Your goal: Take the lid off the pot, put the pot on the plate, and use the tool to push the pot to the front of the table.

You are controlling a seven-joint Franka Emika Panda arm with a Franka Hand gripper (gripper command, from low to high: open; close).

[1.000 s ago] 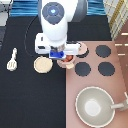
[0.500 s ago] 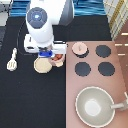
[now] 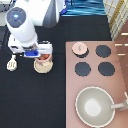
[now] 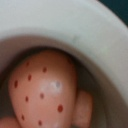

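Held above the plate (image 3: 42,70), the pot (image 3: 45,61) hangs from the gripper (image 3: 42,56)

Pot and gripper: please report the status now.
Gripper low over pot. Pot held above plate. Lid off, on stove. Tool untouched.

White rounded arm (image 3: 30,22), blue-blocked hand (image 3: 36,54)

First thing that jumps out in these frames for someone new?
The big white arm fills the exterior view's upper left, its gripper down right over the pot, which it holds above the plate. The lid already lies off on the stove's upper-left burner, and the tool lies on the table to the plate's left. The large grey pan dominates the lower right.
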